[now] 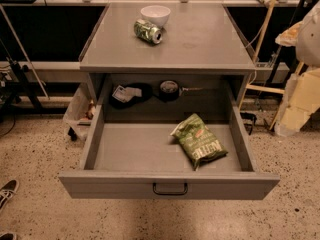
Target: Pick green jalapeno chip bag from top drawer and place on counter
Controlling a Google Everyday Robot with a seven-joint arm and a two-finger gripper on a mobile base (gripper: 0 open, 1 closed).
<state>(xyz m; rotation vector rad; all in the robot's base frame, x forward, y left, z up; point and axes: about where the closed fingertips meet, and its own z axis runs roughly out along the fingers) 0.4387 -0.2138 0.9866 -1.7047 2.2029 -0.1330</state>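
Observation:
The green jalapeno chip bag [198, 140] lies flat in the open top drawer [135, 149], toward its right side, tilted with the white lettering facing up. The drawer is pulled fully out, and its black handle [170, 188] shows on the front panel. The counter [195, 41] is the grey top of the cabinet above it. My gripper [299, 104] is a pale shape at the right edge of the camera view, to the right of the drawer and well away from the bag. It holds nothing that I can see.
A white bowl [155, 14] and a green soda can [148, 31] lying on its side sit at the back left of the counter. Dark items [131, 94] sit in the back of the drawer. A shoe [7, 191] shows at the left on the speckled floor.

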